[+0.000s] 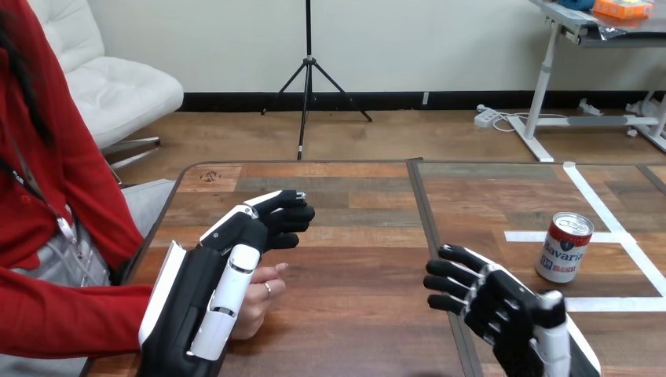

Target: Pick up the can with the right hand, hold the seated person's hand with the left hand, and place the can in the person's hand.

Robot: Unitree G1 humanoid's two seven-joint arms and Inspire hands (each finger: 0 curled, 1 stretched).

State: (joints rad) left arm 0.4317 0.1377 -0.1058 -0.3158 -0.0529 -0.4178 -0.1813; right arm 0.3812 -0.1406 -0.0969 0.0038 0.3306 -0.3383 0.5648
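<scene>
While your right hand (503, 302) has its fingers spread and empty, the can (564, 247) stands upright just right of it | your left hand (228, 251) overlies the person's hand (263, 302), grip cannot be told

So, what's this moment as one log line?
left hand over person's hand | right hand open, apart from can | can upright on table

Can (564, 247): red & white, upright, top end up, standing free on table (353, 259), right part, just beside white tape lines (605, 212). Person's hand (263, 302): resting on tabletop nr left edge, fingers loosely bent, partly hidden.
</scene>
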